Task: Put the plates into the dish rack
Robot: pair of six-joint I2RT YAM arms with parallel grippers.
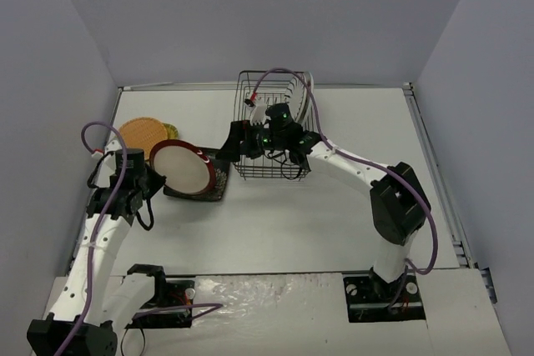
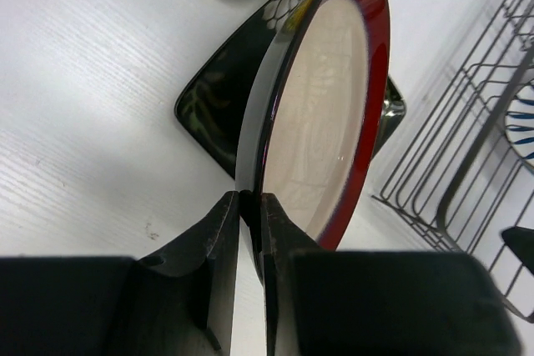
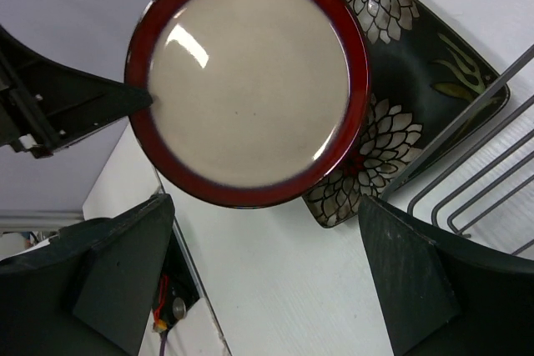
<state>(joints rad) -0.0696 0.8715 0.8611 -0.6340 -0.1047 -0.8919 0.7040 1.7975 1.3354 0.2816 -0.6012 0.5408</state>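
The red-rimmed plate (image 2: 325, 122) is clamped by its rim in the left gripper (image 2: 250, 198) and held on edge (probably for a handover) facing the wide-open right gripper (image 3: 265, 206).

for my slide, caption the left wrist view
Left gripper grips the red-rimmed plate by its rim, over the dark square plate
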